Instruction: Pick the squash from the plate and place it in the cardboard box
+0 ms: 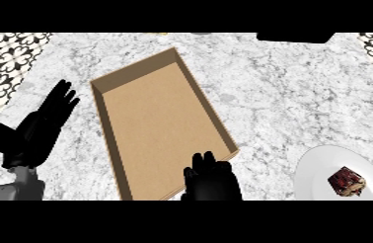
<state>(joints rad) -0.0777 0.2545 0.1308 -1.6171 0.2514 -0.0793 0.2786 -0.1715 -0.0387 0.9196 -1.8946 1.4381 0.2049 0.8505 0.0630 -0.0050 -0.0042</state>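
While my right hand's fingers [209, 160] point straight up the view, uncurled and holding nothing, I see their tips lying over the near edge of the box [157, 121]. That right hand [211, 180] comes in from the lower edge, its back toward me, covering part of the box's near wall. I cannot tell whether it touches the cardboard or hangs above it.

My left hand [40, 131] shows at the view's left, fingers straight and spread, tips toward the far left corner of the box but apart from it. It holds nothing. Its grey forearm [22, 187] enters at the lower left corner.

From the hands outward, I see the box as a long, shallow brown tray lying at a slant on the counter [291, 99], one corner pointing away from me. Its floor is bare cardboard.

At the lower right, a white plate [317, 173] sits on the counter, cut off by the view's edge and well apart from the box. On it lies the squash [347, 182], a small dark reddish-brown lump with pale patches, near the plate's right side. Neither hand is close to it; the right one is the nearer.

The counter is pale speckled stone. A black-and-white patterned surface [18, 54] shows at the far left.
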